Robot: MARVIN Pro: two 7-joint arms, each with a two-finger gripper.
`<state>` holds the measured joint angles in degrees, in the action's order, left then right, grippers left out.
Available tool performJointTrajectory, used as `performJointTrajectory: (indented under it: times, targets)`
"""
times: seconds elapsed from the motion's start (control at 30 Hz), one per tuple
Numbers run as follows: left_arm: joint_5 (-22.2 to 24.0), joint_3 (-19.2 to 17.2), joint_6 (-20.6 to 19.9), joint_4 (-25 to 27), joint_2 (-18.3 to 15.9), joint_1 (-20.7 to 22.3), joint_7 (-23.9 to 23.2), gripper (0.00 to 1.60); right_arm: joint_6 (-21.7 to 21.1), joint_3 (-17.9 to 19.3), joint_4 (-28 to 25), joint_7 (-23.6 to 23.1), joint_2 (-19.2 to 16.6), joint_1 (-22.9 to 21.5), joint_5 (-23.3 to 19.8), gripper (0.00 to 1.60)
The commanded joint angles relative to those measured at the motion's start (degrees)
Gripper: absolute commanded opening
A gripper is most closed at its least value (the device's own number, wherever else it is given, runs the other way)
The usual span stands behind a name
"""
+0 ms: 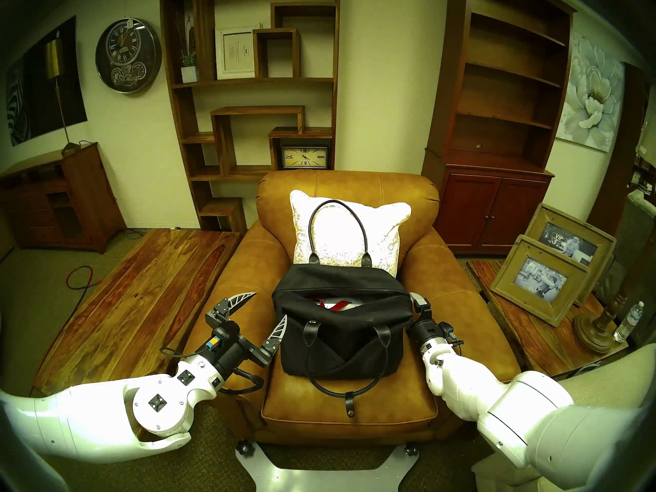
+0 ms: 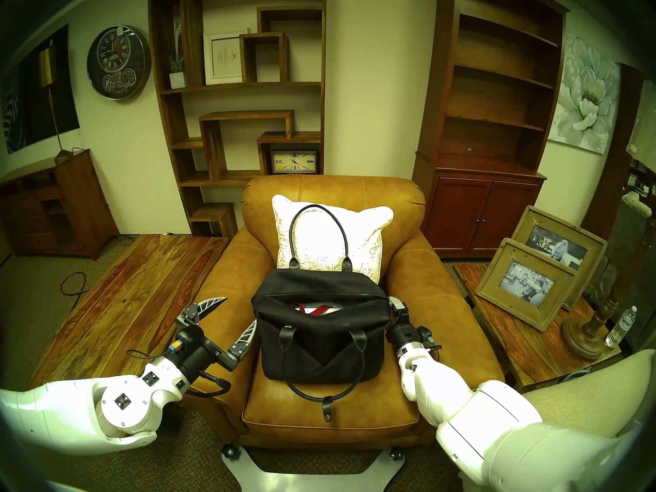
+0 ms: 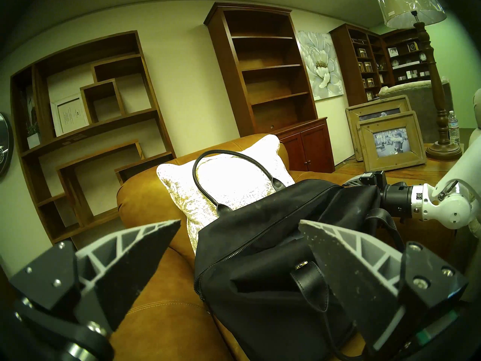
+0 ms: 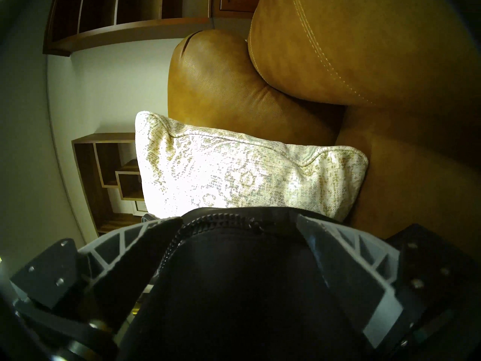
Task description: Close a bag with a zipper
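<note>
So we're at the setup step: the bag (image 1: 340,317) sits mid-seat on the armchair (image 1: 248,267), zipper (image 1: 340,291) gaping open. Our left gripper (image 1: 264,310) hangs spread wide at the bag's 9 o'clock, gripping nothing. Our right gripper (image 4: 239,230) is at 3 o'clock, jaws wide around the bag's end, not clamped. Next we probably need to pinch that end, then find the pull.

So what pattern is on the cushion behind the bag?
White cushion with a faded gold and grey ornamental print, clearest in the right wrist view.
</note>
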<state>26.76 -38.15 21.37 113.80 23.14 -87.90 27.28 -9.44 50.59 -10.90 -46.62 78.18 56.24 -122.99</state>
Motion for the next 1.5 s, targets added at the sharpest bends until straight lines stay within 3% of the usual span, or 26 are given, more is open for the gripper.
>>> performJointTrajectory:
  times: [0.0, 0.73, 1.47]
  targets:
    - [0.11, -0.25, 0.2, 0.42, 0.15, 0.35, -0.08, 1.6, -0.82, 0.39, -0.32, -0.71, 2.49, -0.54, -0.54, 1.6]
    - [0.18, 0.12, 0.27, 0.47, 0.07, 0.7, 0.07, 1.6, -2.85, 0.67, -0.46, -7.2, 4.27, 1.88, -1.09, 1.6]
    - [0.14, 0.52, 0.25, 0.43, 0.0, 1.01, 0.24, 1.6, -3.3, 1.71, 1.96, -4.23, 1.59, -1.05, -0.92, 1.6]
